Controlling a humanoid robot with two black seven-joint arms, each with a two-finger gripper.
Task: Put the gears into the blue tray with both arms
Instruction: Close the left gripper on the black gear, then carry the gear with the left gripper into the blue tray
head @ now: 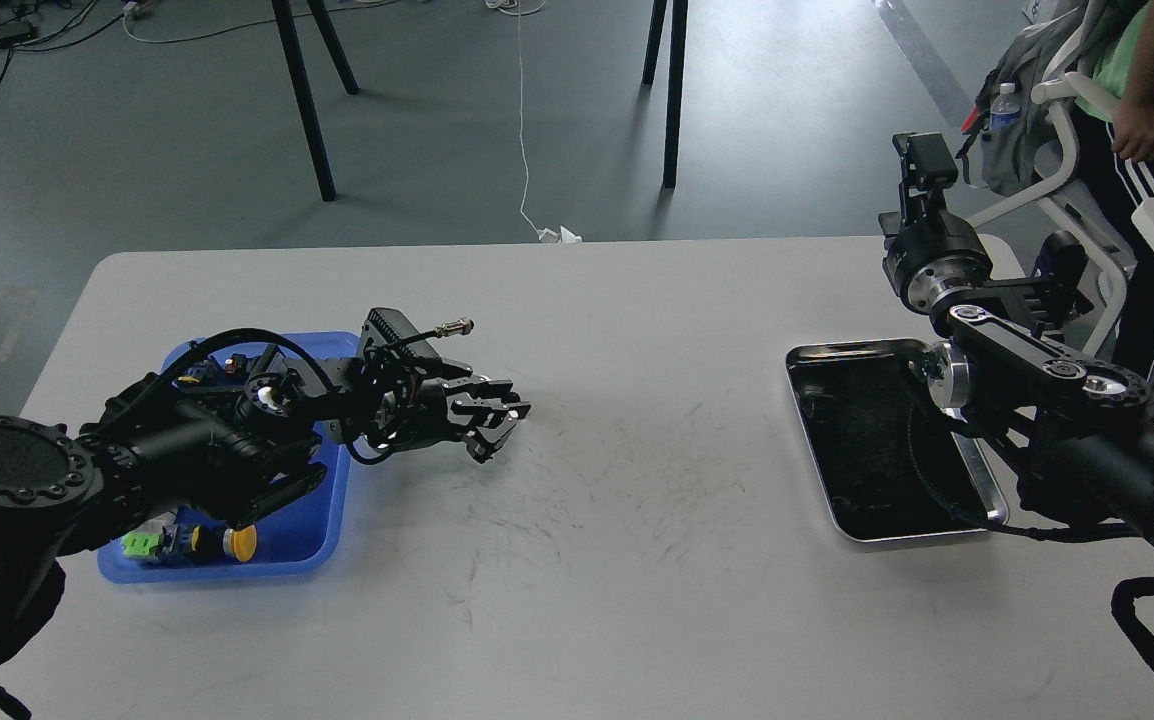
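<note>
Blue tray [322,535] is sitting at the table's [587,600] left side, holding a switch [187,542] with a yellow button and green block at its near edge, and more small parts, hard to tell apart, at its far corner. Left arm [187,445] is lying across the tray, and the left gripper [492,420] is hanging just past the tray's right rim, over bare table. Its fingers [497,402] are sitting close together; whether they are pinching a gear I cannot tell, and no gear is showing clearly anywhere. Steel tray [842,525] with a dark bottom is resting well apart on the right. Right arm [1047,375] is reaching over its far right corner, and the right gripper [922,160] is pointing nearly level above the table's far edge, seen too dark to judge its opening.
</note>
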